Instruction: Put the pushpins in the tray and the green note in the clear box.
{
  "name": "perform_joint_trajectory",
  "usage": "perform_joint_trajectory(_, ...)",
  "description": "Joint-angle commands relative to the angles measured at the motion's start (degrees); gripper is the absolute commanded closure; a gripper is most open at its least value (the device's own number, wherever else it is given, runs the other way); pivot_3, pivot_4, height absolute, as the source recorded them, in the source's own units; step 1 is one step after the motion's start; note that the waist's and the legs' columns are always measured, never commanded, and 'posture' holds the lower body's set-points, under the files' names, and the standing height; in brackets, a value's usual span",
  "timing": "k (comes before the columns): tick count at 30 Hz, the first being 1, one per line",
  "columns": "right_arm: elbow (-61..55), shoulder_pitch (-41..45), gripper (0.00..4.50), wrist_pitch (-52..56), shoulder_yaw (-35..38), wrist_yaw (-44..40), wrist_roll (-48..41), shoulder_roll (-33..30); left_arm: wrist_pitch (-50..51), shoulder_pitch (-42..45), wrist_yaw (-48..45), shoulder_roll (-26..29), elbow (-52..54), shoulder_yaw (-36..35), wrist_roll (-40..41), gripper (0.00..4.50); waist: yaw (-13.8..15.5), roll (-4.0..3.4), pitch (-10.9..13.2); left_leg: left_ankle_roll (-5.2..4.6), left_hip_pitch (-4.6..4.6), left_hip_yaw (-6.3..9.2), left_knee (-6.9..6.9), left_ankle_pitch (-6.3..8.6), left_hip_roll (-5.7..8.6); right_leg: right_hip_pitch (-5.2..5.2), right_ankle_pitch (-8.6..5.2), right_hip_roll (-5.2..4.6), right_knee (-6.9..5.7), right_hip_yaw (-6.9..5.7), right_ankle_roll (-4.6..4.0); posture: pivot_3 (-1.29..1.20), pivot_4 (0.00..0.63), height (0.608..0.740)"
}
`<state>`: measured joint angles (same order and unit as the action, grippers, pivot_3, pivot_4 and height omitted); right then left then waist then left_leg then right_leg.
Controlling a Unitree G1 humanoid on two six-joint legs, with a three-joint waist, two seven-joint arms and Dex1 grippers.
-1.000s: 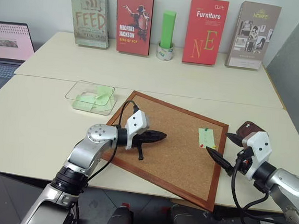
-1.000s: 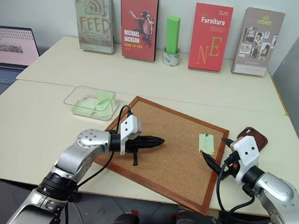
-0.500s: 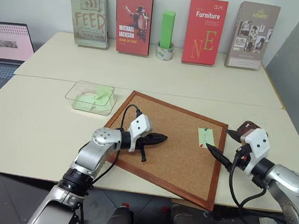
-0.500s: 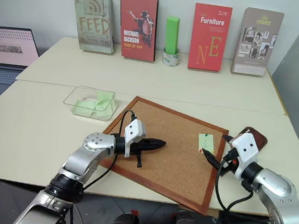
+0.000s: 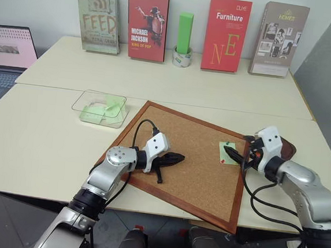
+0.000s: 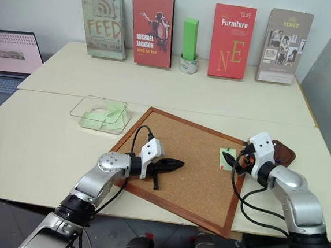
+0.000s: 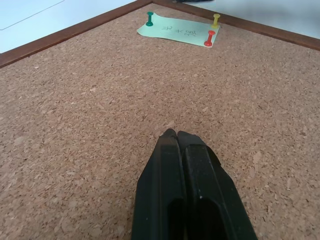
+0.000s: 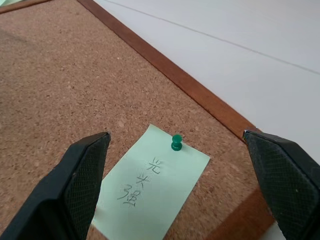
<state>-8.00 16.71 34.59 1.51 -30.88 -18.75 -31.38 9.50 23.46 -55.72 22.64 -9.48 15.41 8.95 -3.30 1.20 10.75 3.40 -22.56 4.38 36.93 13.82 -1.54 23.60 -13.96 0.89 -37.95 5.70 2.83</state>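
Corkboard (image 5: 189,155), one, wood-framed, flat on the table (image 5: 48,143). Pinned near its right edge: one green note (image 8: 150,187) with handwriting. Pins counted in the left wrist view: three, a green pushpin (image 7: 149,18), a red pushpin (image 7: 209,38) and a yellow pin (image 7: 216,20), all upright at the note's corners. Right gripper (image 6: 230,159) over the note, jaws wide apart, green pushpin between them, untouched. Left gripper (image 7: 175,136) low over bare cork, well apart from the note, jaws pressed together, holding nothing. One clear box (image 5: 100,108) beside the board's far left corner, green paper slips inside. One dark tray (image 5: 288,149) beyond the board's right edge, behind the right arm.
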Motion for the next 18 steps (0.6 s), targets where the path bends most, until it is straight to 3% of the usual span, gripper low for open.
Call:
perform_joint_trajectory(1, 3.70, 3.30, 0.00, -3.23, -0.80, -0.15, 2.14, 0.94, 0.92, -1.12, -0.35, 0.48, 0.64, 1.10, -1.11, 4.48, 0.01, 0.00, 0.00, 0.00, 0.02, 0.00, 0.00, 0.00, -0.01, -0.01, 0.00, 0.00, 0.00, -0.01, 0.01, 0.00, 0.150, 0.740)
perform_joint_trajectory(2, 4.69, 3.86, 0.36, -3.58, -1.05, -0.18, 2.59, 1.15, 1.10, -1.13, -0.34, 0.49, 0.86, 1.07, -1.08, 4.50, 0.01, 0.00, 0.00, 0.00, 0.02, 0.01, -0.01, 0.00, -0.01, -0.02, 0.01, 0.01, 0.01, -0.01, 0.01, 0.00, 0.150, 0.740)
perform_joint_trajectory(3, 5.78, 4.39, 0.38, -3.88, -1.31, -0.17, 3.07, 1.35, 1.20, -1.11, -0.33, 0.52, 1.02, 1.03, -1.09, 4.50, 0.01, 0.00, 0.00, 0.00, 0.01, 0.00, -0.03, 0.00, -0.01, -0.01, 0.01, 0.00, 0.01, -0.01, 0.02, 0.00, 0.150, 0.740)
perform_joint_trajectory(18, 6.69, 4.07, 3.63, -5.57, -1.98, -1.25, 4.90, 1.88, 1.58, -0.83, 0.31, 0.45, 1.17, 0.74, -1.42, 4.50, 0.00, -0.01, 0.00, 0.00, 0.02, 0.01, -0.04, 0.00, -0.01, -0.02, 0.02, 0.00, 0.01, -0.01, 0.04, 0.00, 0.150, 0.740)
